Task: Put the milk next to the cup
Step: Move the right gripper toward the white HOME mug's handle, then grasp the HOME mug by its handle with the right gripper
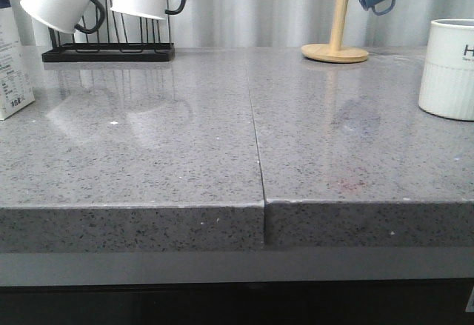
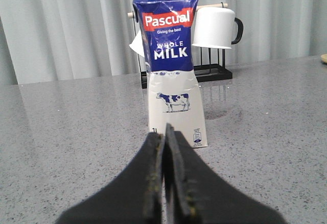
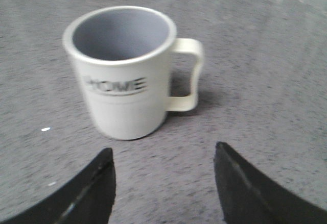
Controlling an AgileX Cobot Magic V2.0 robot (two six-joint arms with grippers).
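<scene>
- Standing at the far left edge of your front view, at 9 o'clock, the milk [image 2: 171, 66] is well apart from the cup [image 1: 448, 69] at 3 o'clock.
- Pointing at the milk, your left gripper [image 2: 166, 147] is showing its fingers pressed together, holding nothing; you are risking knocking the tall carton over unless you spread them first.
- Hovering before the cup [image 3: 122, 76], your right gripper [image 3: 163, 168] is holding its fingers apart and empty.
- Moving your right gripper in fast, you are risking bumping the cup or its handle [image 3: 186, 76].
- Reading the milk: "Pascual", "WHOLE MILK", a cow picture; smaller print is staying illegible. The cup is reading "HOME".
</scene>
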